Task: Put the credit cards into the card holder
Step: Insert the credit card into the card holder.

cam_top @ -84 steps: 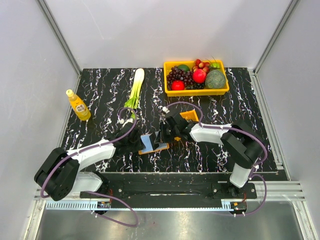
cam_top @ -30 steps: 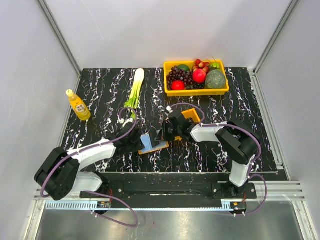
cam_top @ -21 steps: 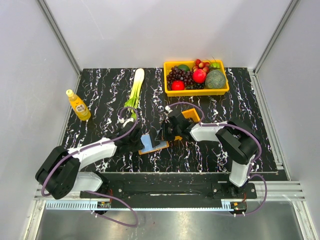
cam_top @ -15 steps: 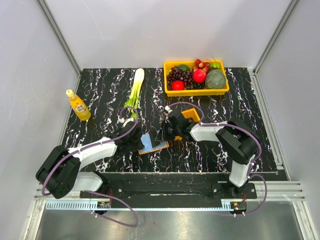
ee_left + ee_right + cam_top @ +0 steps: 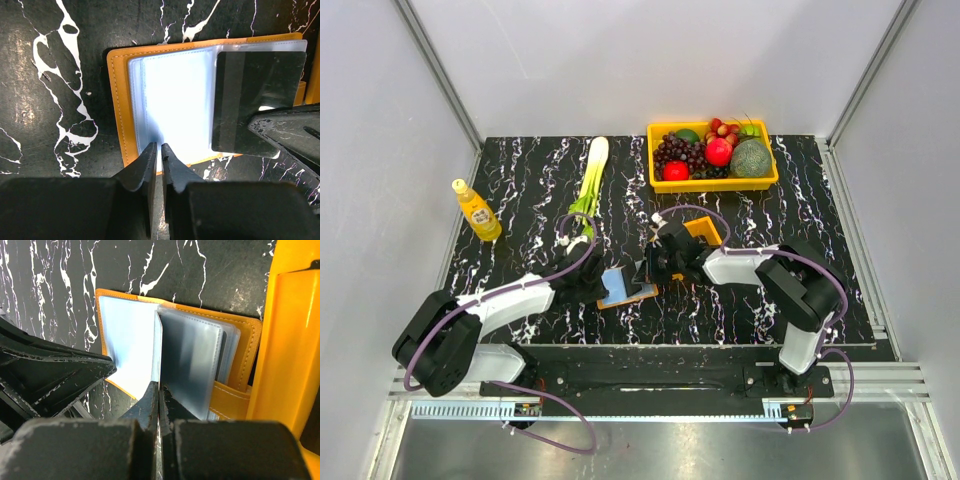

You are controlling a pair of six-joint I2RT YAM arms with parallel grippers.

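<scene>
The orange card holder [image 5: 642, 293] lies open on the table between my grippers, showing pale blue plastic pages [image 5: 175, 107]. My left gripper [image 5: 597, 284] is shut, its tips [image 5: 159, 148] on the near edge of the holder's left page. My right gripper [image 5: 647, 272] is shut on one clear plastic leaf [image 5: 158, 347] of the holder and holds it upright; that leaf looks dark in the left wrist view [image 5: 257, 100]. More grey leaves [image 5: 192, 365] lie to its right. I cannot tell a loose credit card apart from the pages.
A small orange raised-wall tray [image 5: 705, 231] stands just right of the holder, also in the right wrist view [image 5: 290, 340]. A yellow fruit basket [image 5: 767, 181] sits at the back, a leek [image 5: 591, 175] at the back left, and a yellow bottle [image 5: 476, 210] at far left.
My left gripper has edged right onto the holder's left page. My right gripper has shifted slightly with the lifted leaf still in it.
</scene>
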